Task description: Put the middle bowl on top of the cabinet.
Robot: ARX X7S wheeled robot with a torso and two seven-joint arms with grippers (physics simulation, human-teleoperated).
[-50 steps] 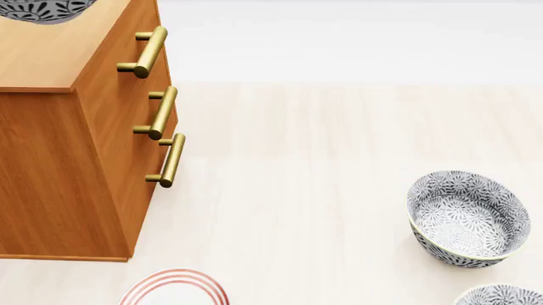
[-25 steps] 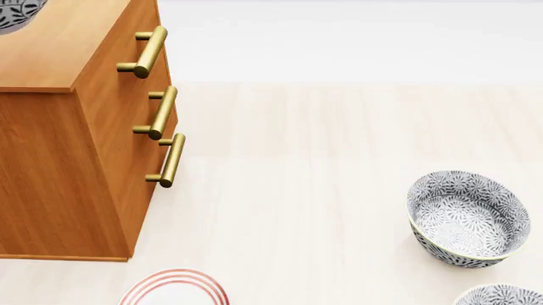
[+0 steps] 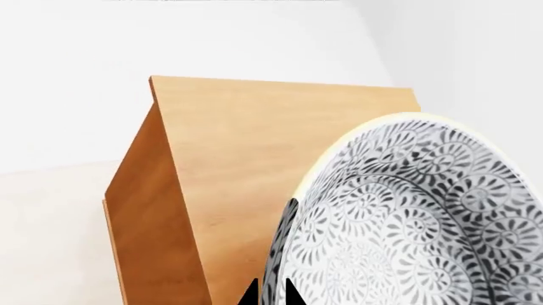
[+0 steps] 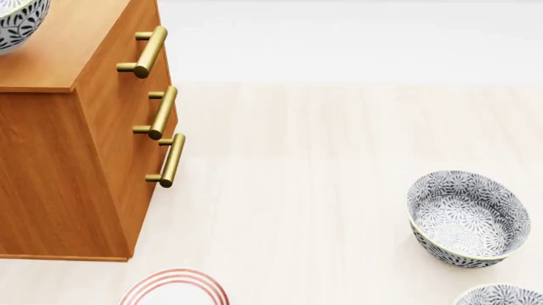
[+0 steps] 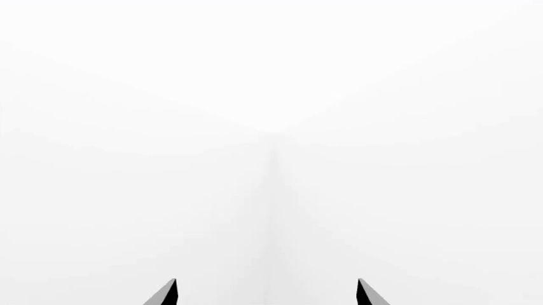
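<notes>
The middle bowl, deep and white with a dense grey-black floral pattern, fills much of the left wrist view. My left gripper is shut on its rim, one dark fingertip on each side of the wall. In the head view the bowl shows at the top left corner, over the flat top of the orange-brown cabinet. I cannot tell whether it touches the cabinet top. My right gripper is open with nothing between its fingertips, facing a blank white surface. Neither arm shows in the head view.
Two matching patterned bowls sit on the pale floor at the right, one whole and one cut by the lower edge. A red-ringed white plate lies by the cabinet's front corner. Three brass handles stick out from the drawers.
In the head view the bowl has moved left along the cabinet top and then come down lower over it. The bowls and plate on the floor have not moved.
</notes>
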